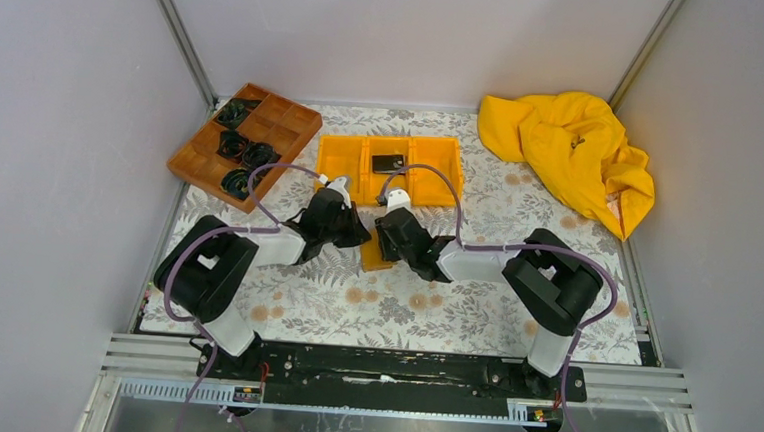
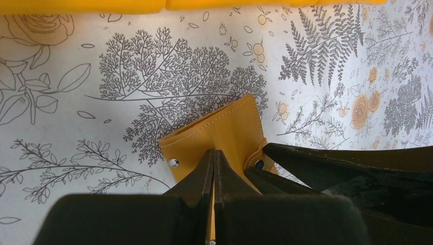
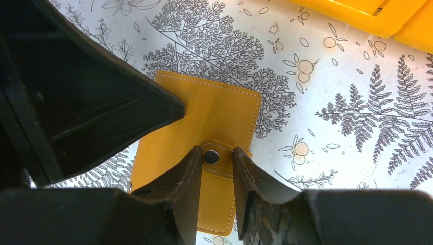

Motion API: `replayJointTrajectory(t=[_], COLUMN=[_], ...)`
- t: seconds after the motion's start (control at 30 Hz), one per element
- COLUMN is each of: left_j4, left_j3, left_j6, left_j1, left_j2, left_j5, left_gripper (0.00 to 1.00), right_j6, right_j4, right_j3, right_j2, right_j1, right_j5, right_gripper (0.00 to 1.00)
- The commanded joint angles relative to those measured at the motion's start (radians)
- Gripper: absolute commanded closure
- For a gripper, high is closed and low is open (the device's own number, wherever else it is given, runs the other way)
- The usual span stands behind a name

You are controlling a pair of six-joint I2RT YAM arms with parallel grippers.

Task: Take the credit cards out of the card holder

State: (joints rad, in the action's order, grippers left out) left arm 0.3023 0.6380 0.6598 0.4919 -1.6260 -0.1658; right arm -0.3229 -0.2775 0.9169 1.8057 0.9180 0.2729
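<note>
The orange-tan card holder (image 3: pixel 219 109), folded shut with pale stitching and a round snap (image 3: pixel 211 156), is lying mid-tabletop (image 3: pixel 347 102), just nearer than the orange bin (image 1: pixel 431 164). The left end effector (image 2: pixel 213 152) is pinching its edge, fingers pressed together. The right end effector (image 3: pixel 218 151) is straddling the snap tab, and I cannot tell whether it is gripping.

The fern-print table (image 1: pixel 472 322) carries a wooden tray (image 1: pixel 285 130), orange bin (image 1: pixel 339 159), card holder (image 1: pixel 375 257), yellow cloth (image 1: pixel 567 152).

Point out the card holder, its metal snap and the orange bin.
card holder (image 3: pixel 214 109): right wrist view, on its flat front face.
metal snap (image 3: pixel 211 156): right wrist view, on the round stud itself.
orange bin (image 1: pixel 339 160): top view, on its bare left compartment.
</note>
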Motion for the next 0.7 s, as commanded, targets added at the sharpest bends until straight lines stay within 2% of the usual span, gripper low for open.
replayJointTrajectory(t=[0.0, 0.1, 0.27, 0.67], left_j4=[-0.086, -0.081, -0.079, -0.073], left_j3=[-0.012, -0.011, -0.013, -0.021], left_j6=[-0.013, -0.01, -0.009, -0.005], left_j1=[-0.011, -0.013, -0.018, -0.025], left_j2=[-0.072, -0.08, -0.079, -0.078], left_j5=[0.02, 0.011, 0.008, 0.001], left_gripper=[1.0, 1.0, 1.0, 1.0], right_j6=[-0.024, -0.029, -0.05, -0.205], right_j4=[0.042, 0.045, 0.04, -0.108], right_j3=[0.013, 0.011, -0.003, -0.114], right_j2=[0.029, 0.027, 0.011, -0.034], right_j1=[-0.028, -0.033, -0.056, -0.203], right_j5=[-0.026, -0.027, -0.054, -0.351], right_gripper=[0.87, 0.99, 1.0, 1.0])
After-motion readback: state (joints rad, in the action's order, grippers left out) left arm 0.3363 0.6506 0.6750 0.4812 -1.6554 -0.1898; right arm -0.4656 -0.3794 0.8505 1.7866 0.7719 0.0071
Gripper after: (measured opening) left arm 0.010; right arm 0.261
